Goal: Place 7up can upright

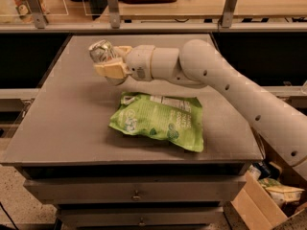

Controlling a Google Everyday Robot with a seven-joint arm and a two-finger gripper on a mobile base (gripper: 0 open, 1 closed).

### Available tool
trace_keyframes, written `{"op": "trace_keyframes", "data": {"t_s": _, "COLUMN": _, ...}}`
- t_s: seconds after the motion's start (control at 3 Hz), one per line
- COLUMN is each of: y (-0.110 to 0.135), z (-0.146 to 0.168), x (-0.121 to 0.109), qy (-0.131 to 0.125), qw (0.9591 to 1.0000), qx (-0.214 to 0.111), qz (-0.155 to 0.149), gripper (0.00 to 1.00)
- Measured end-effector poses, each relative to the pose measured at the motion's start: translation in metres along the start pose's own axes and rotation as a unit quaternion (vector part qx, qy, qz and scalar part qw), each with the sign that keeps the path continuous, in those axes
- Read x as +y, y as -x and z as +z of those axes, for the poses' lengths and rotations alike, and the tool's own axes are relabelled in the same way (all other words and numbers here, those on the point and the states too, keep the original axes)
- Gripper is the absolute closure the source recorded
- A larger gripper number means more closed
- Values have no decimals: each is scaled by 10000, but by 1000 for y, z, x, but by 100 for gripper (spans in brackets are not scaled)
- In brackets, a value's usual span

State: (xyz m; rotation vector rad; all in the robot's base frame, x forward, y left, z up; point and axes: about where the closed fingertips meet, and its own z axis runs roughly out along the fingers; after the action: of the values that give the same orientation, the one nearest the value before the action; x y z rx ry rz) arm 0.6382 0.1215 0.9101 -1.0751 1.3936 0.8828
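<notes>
The 7up can (100, 51) is a small silver can held tilted at the left-back part of the grey table (57, 114), a little above its surface. My gripper (111, 61) is shut on the can, with its cream-coloured fingers (111, 71) in front of and behind it. The white arm (230, 90) reaches in from the right across the table. The can's label marks are mostly hidden by the fingers.
A green snack bag (160, 121) lies flat in the middle of the table, just below and right of the gripper. A cardboard box (268, 200) sits on the floor at the right. A railing with posts (112, 6) runs behind the table.
</notes>
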Motion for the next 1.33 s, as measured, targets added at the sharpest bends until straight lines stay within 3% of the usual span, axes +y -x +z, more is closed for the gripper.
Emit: {"op": "trace_keyframes", "data": {"t_s": 1.33, "y": -16, "z": -10, "x": -11, "qy": -159, "qw": 9985, "qx": 117, "qz": 514, "gripper": 100}}
